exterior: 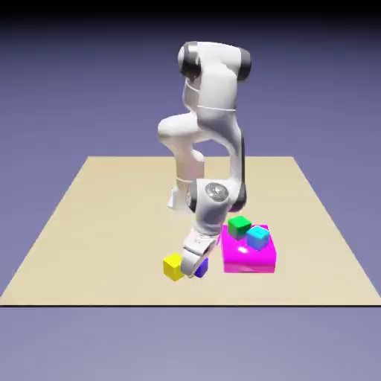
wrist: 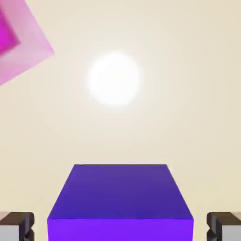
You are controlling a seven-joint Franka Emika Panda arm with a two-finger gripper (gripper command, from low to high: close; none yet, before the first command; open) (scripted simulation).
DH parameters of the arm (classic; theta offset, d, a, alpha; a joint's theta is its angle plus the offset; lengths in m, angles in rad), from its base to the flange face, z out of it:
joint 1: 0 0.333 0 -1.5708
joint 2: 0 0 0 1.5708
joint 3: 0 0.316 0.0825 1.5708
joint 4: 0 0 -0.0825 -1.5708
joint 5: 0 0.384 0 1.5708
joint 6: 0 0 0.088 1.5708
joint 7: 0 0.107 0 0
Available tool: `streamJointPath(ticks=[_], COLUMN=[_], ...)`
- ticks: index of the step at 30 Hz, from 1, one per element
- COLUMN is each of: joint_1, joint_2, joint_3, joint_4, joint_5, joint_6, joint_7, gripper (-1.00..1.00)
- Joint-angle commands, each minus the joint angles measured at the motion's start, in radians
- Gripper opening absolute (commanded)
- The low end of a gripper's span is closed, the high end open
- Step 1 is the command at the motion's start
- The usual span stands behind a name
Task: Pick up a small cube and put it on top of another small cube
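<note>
Between the wide-apart tips of the gripper (wrist: 120, 227): smooth blue-violet cube (wrist: 120, 193), flat-faced. Hand angled down over matte tan table (exterior: 119, 223).

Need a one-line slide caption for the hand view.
Hand view: open gripper lined up over the blue-violet cube, a fingertip to either side, magenta block at the corner.

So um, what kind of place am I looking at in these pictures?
Most likely a simulated robot workspace: a white jointed robot arm stands at a plain tan tabletop, with a glossy magenta block and small coloured cubes on it, against a bare blue-violet backdrop.
</note>
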Motion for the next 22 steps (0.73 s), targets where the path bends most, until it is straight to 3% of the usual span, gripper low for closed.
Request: streamJointPath(ticks=[1,6,12,19,20,22], joint_1=[0.021,0.128,-0.079,-0.146,-0.146,-0.134], joint_2=[-0.036,-0.217,-0.375,-0.174,-0.174,-0.21], joint_3=[-0.023,-0.14,-0.121,-0.056,-0.056,-0.068], joint_4=[-0.003,-0.02,0.018,-0.002,-0.002,0.002], joint_5=[-0.02,-0.121,-0.205,-0.104,-0.104,-0.122], joint_6=[-0.032,-0.194,-0.382,-0.172,-0.171,-0.21], joint_7=[0.013,0.079,0.179,0.11,0.11,0.123], gripper=[-1.0,-1.0,-1.0,-1.0,1.0,1.0])
